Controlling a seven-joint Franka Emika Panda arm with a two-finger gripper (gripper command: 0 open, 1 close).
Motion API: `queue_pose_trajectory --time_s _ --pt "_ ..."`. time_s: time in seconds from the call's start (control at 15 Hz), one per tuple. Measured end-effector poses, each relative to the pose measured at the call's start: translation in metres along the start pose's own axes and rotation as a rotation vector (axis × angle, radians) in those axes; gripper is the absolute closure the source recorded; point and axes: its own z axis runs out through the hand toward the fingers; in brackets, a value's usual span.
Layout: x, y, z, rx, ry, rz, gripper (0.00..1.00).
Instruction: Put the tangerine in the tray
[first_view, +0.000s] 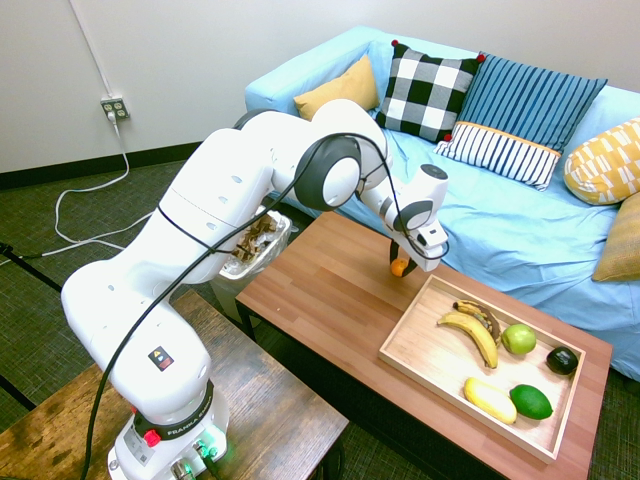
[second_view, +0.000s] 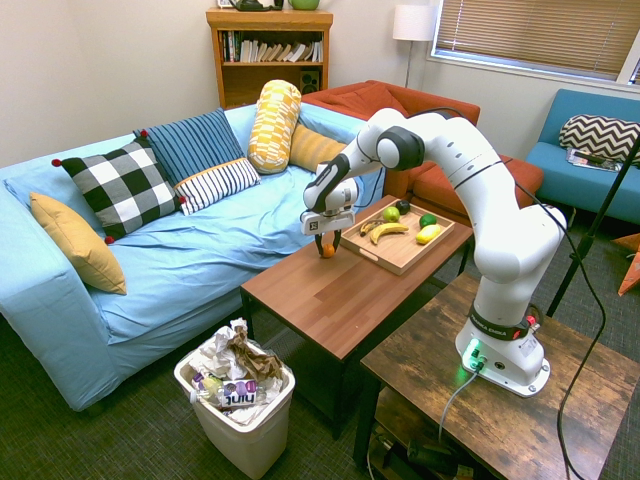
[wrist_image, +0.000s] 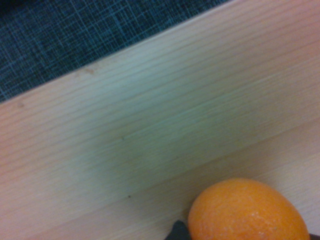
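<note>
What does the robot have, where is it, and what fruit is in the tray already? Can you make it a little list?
holding: the gripper is shut on the tangerine
where: over the brown table, just outside the tray's end rim
tray: two bananas, green apple, dark avocado, lemon, lime
tangerine in tray: not yet

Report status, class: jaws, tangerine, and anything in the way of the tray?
Gripper jaws closed on tangerine, just above table. Tray close beside it, near end bare. Path clear.
</note>
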Motion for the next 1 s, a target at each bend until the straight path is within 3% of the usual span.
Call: queue_pose_trajectory --time_s 0.27,0.53,0.8,1.0 --pt "0.001 0.007 -0.009 0.012 0.013 0.004 1.0" --pt "0.007 0.043 -0.079 0.055 0.071 0.028 1.0" --pt "0.028 0.126 -0.141 0.059 0.114 0.095 1.0" --pt "0.045 0.21 -0.127 0.033 0.123 0.162 1.0"
